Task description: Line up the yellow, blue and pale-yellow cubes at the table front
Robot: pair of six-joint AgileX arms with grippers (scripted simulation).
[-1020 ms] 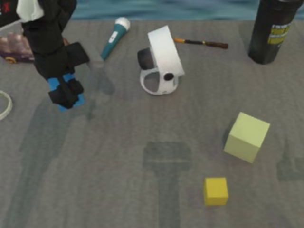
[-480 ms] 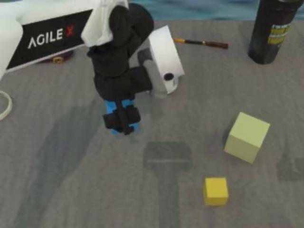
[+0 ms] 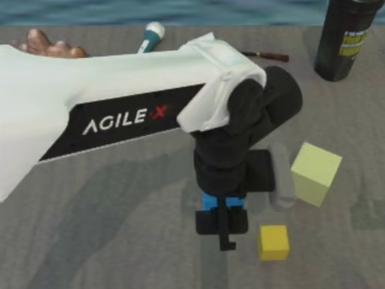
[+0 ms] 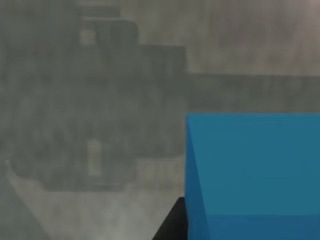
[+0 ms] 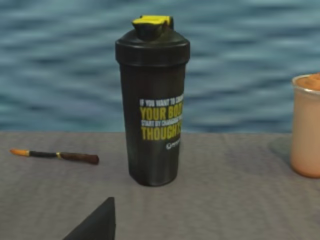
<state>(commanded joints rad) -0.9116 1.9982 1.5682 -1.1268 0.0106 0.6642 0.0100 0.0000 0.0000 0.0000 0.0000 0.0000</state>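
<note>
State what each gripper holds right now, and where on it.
The left gripper holds the blue cube, fingers clamped on two opposite side faces. The right gripper is empty.

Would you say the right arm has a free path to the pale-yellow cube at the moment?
Probably not cleanly: the left end effector, carrying the blue cube, hangs right beside the pale-yellow cube, crowding its left. Its right side looks free.

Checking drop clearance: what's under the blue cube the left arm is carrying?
Only bare grey table with arm shadows shows beside the blue cube, held in the left end effector. The spot directly beneath is covered.
</note>
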